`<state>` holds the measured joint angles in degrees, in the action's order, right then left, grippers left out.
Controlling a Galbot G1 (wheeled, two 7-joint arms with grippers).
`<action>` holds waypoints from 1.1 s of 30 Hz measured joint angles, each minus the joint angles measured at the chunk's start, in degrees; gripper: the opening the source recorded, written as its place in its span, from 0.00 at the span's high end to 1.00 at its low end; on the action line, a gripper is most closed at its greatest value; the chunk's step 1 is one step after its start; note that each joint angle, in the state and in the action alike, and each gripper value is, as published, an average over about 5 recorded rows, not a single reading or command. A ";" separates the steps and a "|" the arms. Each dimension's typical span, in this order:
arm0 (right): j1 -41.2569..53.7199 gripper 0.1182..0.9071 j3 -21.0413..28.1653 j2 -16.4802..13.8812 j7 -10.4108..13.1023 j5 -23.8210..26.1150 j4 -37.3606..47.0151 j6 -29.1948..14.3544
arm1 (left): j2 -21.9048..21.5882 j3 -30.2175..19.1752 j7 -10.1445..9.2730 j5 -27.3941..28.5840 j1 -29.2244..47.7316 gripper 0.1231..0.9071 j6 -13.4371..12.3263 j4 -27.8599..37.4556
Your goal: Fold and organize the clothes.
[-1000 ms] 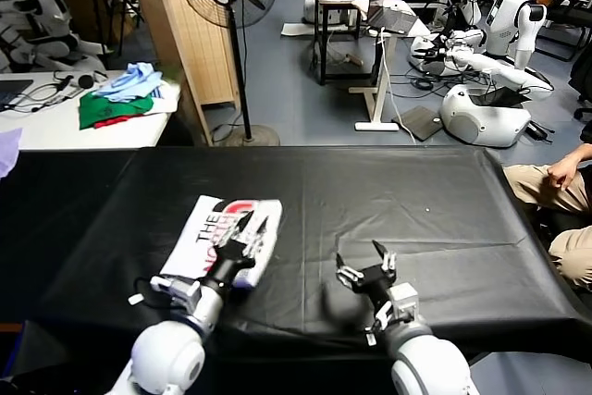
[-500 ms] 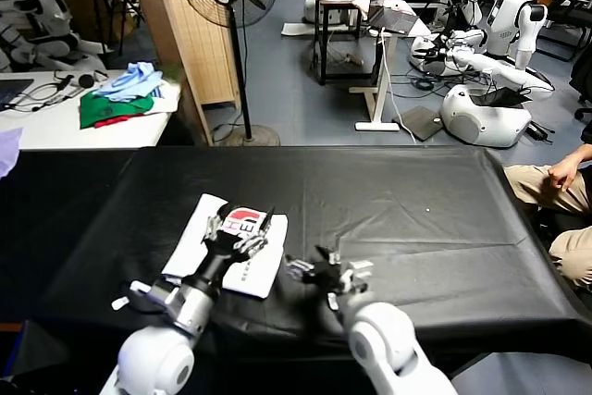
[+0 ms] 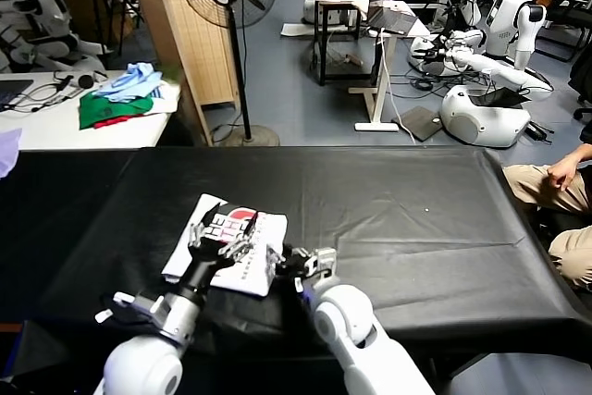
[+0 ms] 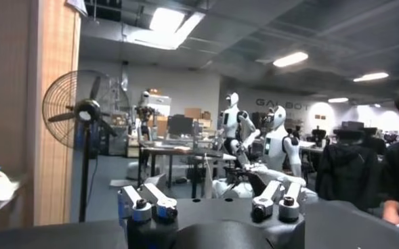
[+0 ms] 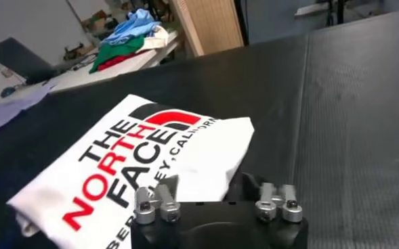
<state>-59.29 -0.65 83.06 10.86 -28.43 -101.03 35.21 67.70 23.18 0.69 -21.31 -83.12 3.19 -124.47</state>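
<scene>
Both grippers meet at our folded T-shirt (image 3: 231,245), print side up, lying on the black table (image 3: 416,228). Our left gripper (image 3: 219,236) hovers over it, fingers spread wide. Our right gripper (image 3: 298,264) sits at its near-right edge; its fingers are apart.

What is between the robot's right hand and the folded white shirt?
Nothing: only bare black table cover shows. In the right wrist view, the right hand sits right at the edge of the folded T-shirt.
</scene>
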 joint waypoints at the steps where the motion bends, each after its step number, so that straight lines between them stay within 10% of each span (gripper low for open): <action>1: 0.00 0.77 0.12 -0.06 -0.56 0.93 0.05 -0.50 | 0.06 0.10 -0.01 0.01 -0.10 0.14 -0.04 0.00; 6: -0.46 0.98 -0.16 -1.13 -4.63 4.37 -0.92 -3.67 | 0.29 0.44 -0.05 0.16 -0.23 0.14 -0.13 0.34; 10: -1.15 0.99 -1.75 -2.79 -5.43 8.49 -3.33 -2.50 | 0.34 0.87 -0.06 0.25 -0.22 0.14 -0.20 0.75; 18: -2.82 0.99 -9.89 -10.13 -7.19 36.44 -3.77 2.17 | 0.17 1.96 -0.06 0.30 -0.22 0.14 -0.65 1.29; 24: -4.02 0.99 -13.66 -14.28 -7.21 39.90 -4.17 1.86 | 0.31 1.84 -0.04 0.40 -0.04 0.14 -0.83 1.50; 33: -7.03 0.48 -17.94 -18.10 -9.01 34.94 -8.12 -3.54 | 0.48 1.60 -0.10 1.14 -0.67 0.14 -1.30 2.28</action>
<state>-66.32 -18.59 64.95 1.85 6.51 -109.14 31.68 68.18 24.78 0.59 -20.17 -83.79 1.89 -122.18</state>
